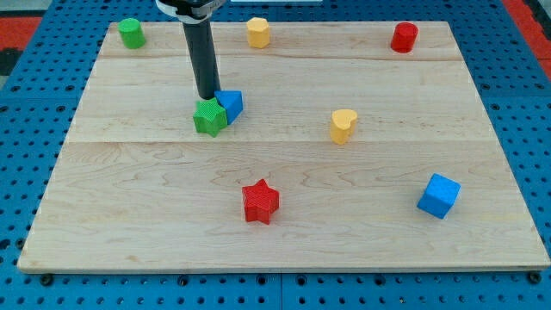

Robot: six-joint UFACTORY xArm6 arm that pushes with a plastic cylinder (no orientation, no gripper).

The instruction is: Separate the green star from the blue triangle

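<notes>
Right now my tip (208, 97) touches green star (209, 117), pressed against blue triangle (231, 104)

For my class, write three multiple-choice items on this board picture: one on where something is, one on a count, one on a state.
1. Where is my tip?
A. just above the green star
B. beside the red star
C. at the blue cube

2. How many yellow blocks?
A. one
B. two
C. three

3. The green star and blue triangle are:
A. touching
B. far apart
C. stacked

Answers:
1 A, the rod ends at the star's upper edge.
2 B, one at the view's top, one right of centre.
3 A, no gap shows between them.
</notes>
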